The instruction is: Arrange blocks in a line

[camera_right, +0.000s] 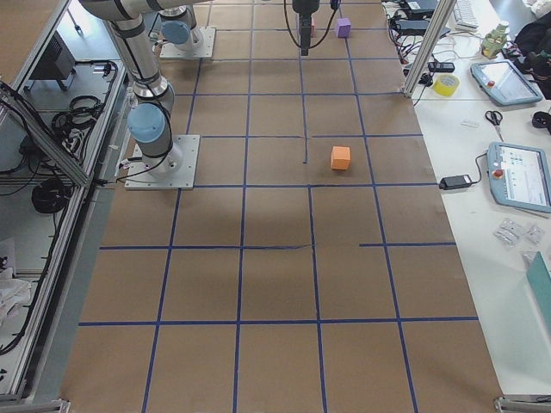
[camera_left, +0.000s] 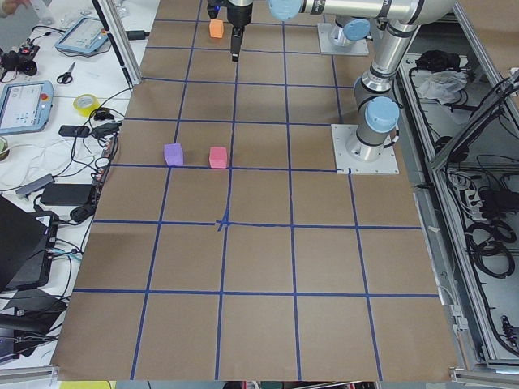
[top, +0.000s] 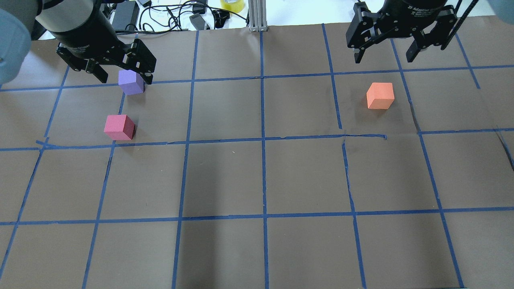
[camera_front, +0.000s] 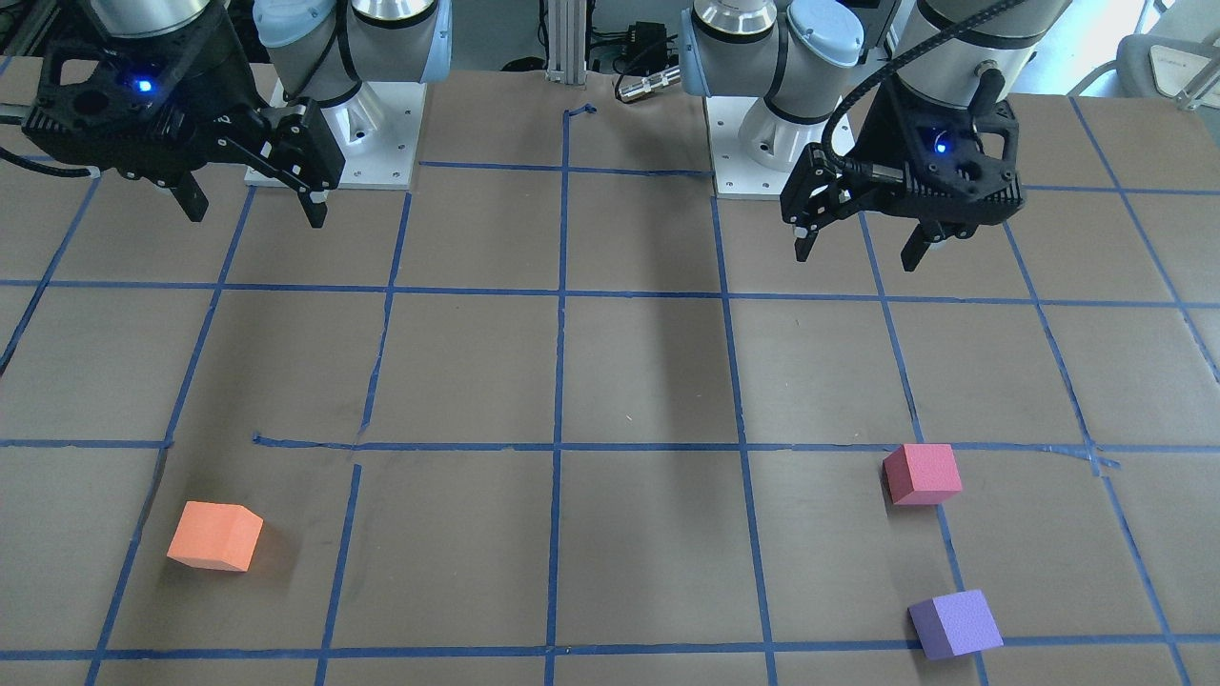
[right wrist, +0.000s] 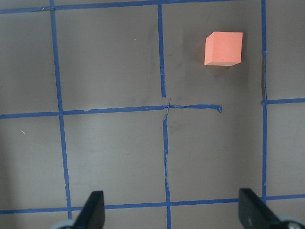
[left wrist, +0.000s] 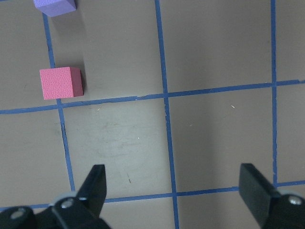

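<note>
While the left claw [camera_front: 858,253] and right claw [camera_front: 255,213] hang spread and empty, the pinkish-red block [camera_front: 922,474] sits near the purple block [camera_front: 955,623], the orange block [camera_front: 215,535] well apart; any grasp should likely square to flat faces.

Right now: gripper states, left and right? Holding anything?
Left gripper: open, holding nothing.
Right gripper: open, holding nothing.

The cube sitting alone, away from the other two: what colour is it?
Orange. The lone cube shows best in the right wrist-mounted view.
</note>
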You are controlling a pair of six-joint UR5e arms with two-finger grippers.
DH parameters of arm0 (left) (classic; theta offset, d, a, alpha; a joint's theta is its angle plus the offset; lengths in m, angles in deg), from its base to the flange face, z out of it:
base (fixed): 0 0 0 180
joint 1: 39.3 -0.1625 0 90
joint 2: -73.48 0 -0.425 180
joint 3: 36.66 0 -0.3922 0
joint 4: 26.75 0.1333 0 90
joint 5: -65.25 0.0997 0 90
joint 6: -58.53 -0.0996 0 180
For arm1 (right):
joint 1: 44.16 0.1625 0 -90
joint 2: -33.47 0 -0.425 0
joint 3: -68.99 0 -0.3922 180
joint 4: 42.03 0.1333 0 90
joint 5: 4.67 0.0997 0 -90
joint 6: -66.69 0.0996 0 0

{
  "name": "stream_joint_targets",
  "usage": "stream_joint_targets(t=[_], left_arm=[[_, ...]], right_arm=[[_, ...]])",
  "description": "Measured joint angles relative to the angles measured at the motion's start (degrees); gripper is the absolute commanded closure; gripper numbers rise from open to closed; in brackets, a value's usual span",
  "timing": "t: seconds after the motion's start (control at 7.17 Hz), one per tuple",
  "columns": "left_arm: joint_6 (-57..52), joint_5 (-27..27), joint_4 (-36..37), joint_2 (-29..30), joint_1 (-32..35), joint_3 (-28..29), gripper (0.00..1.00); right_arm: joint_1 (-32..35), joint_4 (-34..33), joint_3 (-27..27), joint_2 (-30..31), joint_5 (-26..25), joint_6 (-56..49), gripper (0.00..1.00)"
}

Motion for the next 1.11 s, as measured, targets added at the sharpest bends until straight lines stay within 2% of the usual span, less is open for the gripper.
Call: stream_joint_targets(t=[0.42,0.84,1.11], left_arm=[[0.0,0.0,0.0,-0.1,0.0,-0.3,0.0],[0.0,0.0,0.0,-0.1,0.0,-0.5,0.0],[0.0,0.0,0.0,-0.2,0.0,-0.6,0.0]], right_arm=[[-0.1,-0.7,-0.7,-2.0,-0.4,0.5,0.0],[-0.9,-8.0,0.1,-4.2,-1.0,0.0,0.0],[-1.2,-7.0,-0.7,-5.8,-0.8,0.0,0.0]])
